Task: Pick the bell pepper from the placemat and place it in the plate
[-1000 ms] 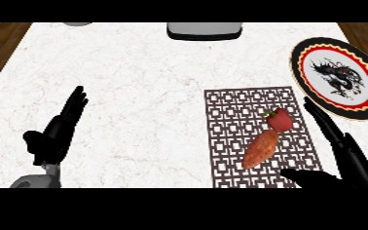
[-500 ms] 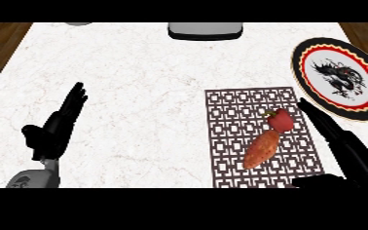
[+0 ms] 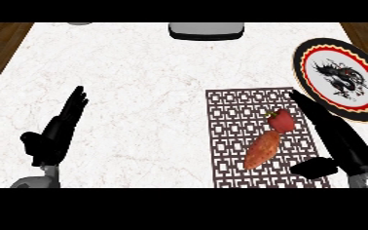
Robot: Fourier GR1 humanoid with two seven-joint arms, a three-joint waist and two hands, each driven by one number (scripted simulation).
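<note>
Task is barely started, nothing picked yet. Bell pepper point(image 3: 282, 120), red with a green stem, sits on the patterned placemat point(image 3: 233, 126), toward its right side, not held. An orange sweet potato point(image 3: 262, 150) lies just below-left of it on the same mat, top end touching or almost touching the pepper.

Right hand point(image 3: 332, 137) lies along the mat's right edge, fingers straight and stretched up toward the plate, thumb point(image 3: 313, 167) sticking out left over the mat's lower right corner. So it is spread, pinching nothing. Fingers pass just beside the pepper on its right; cannot tell if they touch it.

Left hand point(image 3: 59, 132) rests at the left of the table point(image 3: 144, 78), fingers straight and close together, pointing up, nothing in it, well apart from the mat.

Plate point(image 3: 307, 58) with red rim and black dragon print is at the table's right edge, just above-right of the mat, with no food on it.

Done: approach only, by my read. Left: close right hand round pepper, lift, carry up-right to plate, release. The potato's closeness could get in the way of the grasp.
</note>
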